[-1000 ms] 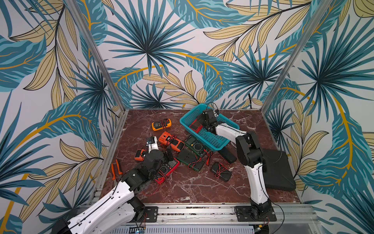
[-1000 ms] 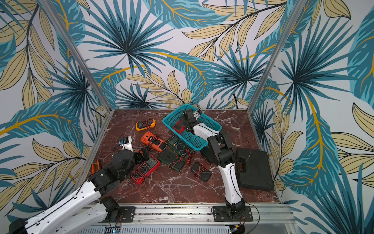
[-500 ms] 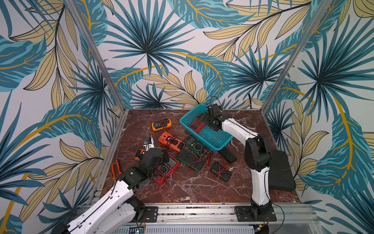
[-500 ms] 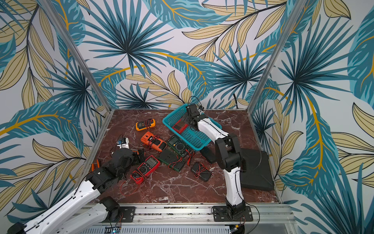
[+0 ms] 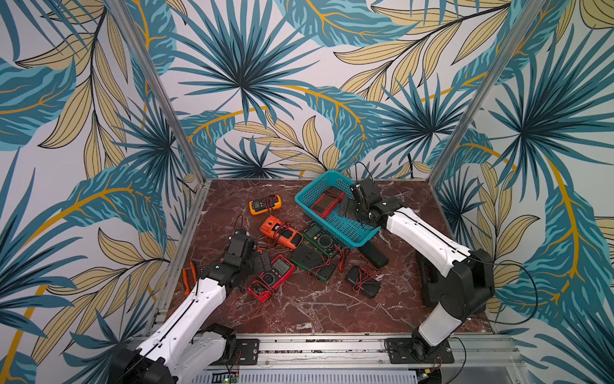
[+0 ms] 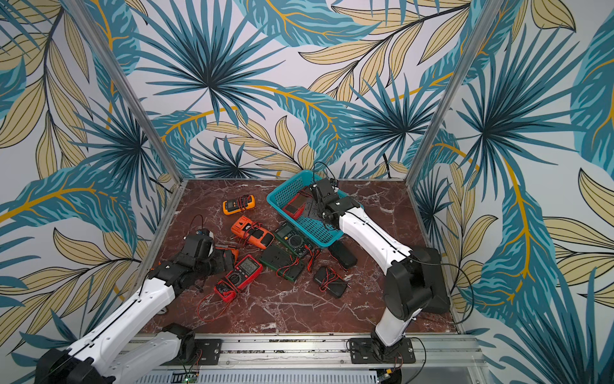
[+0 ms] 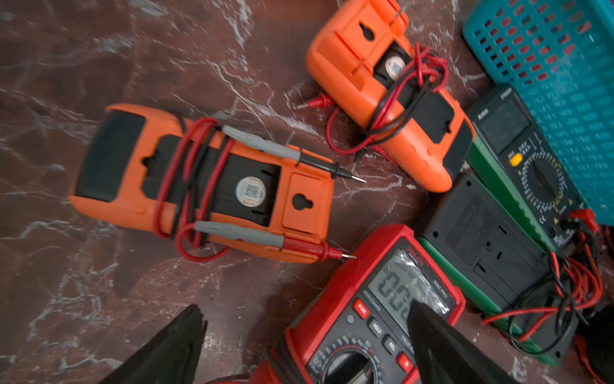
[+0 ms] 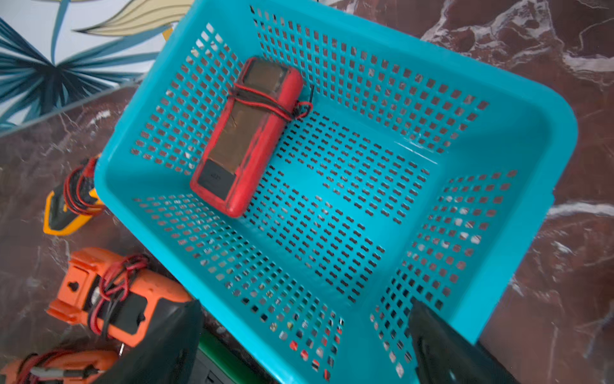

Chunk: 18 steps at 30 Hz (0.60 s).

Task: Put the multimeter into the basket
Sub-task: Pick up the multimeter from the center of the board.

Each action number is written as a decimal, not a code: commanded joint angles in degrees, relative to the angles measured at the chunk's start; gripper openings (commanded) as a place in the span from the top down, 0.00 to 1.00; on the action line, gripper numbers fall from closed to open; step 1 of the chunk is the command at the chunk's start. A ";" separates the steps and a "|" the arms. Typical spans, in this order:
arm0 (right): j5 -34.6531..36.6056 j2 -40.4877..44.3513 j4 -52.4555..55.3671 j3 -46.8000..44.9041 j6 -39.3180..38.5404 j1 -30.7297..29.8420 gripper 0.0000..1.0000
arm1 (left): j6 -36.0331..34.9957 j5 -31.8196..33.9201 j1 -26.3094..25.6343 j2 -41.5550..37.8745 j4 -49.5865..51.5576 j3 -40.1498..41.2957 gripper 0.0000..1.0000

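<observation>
– Multimeter (image 8: 247, 133), the red one with leads wound round it: where does it lie?
– Flat on the mesh floor of the basket (image 8: 531, 109), toward the basket's 10 o'clock end as both top views show it. The basket itself stands at about 1 o'clock on the marble table (image 5: 299, 309)
– And the right gripper (image 8: 305, 309)?
– Over the basket's 3 o'clock side, jaws spread wide with nothing between them, well clear of the multimeter
– The left gripper (image 7: 304, 307)?
– At roughly 8 o'clock on the table, jaws also wide apart and empty, just above a red meter with a lit display (image 7: 392, 286)
– What else is around?
– A yellow meter (image 5: 265, 204) at 11 o'clock. An orange meter (image 7: 202, 186) lies back up near the left gripper, and a second orange meter (image 7: 388, 99), also back up, at 10 o'clock. A face-up green meter (image 7: 525, 159) sits just beside the basket's 7 o'clock side, with a face-down green meter (image 7: 481, 239) between it and the lit red one
</observation>
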State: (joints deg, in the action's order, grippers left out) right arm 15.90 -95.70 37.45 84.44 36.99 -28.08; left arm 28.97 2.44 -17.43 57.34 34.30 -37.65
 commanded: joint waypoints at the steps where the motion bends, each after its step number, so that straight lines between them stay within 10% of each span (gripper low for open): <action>1: 3.81 4.07 3.35 -2.98 -0.61 -0.55 0.01 | -5.14 -8.69 0.21 1.83 -0.09 -3.81 0.00; 18: 8.08 14.05 2.72 -9.20 0.80 -0.60 0.01 | -8.69 -8.56 -5.15 15.64 18.59 -17.30 0.00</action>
State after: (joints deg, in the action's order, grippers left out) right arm 21.74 -83.74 39.35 76.55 37.87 -28.56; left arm 20.05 -8.58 -21.30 71.48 48.58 -52.21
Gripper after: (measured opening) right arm 0.994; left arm 0.999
